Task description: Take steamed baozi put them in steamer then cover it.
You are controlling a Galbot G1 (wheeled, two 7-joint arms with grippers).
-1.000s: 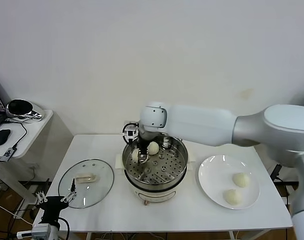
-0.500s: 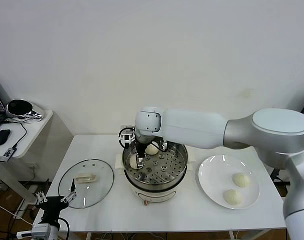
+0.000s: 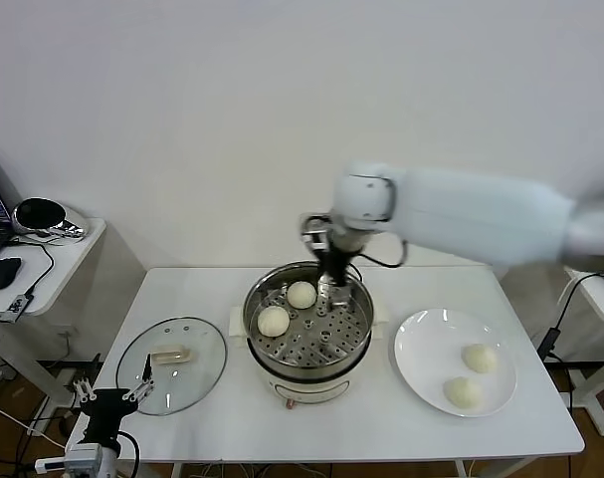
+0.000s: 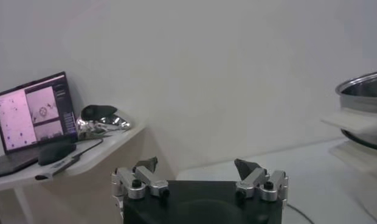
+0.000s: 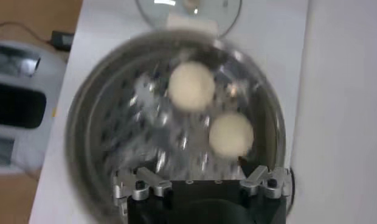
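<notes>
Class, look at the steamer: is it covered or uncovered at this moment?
Uncovered. The steamer shows its perforated tray and two baozi, while the cover lies flat on the table beside it.

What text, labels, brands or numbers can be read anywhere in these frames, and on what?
None can be read.
Laptop screen on the side table: window panels show, any text too small to read.
Steamer, its lid, the plate and the buns: no markings visible.
Right gripper and left gripper: no labels visible.
</notes>
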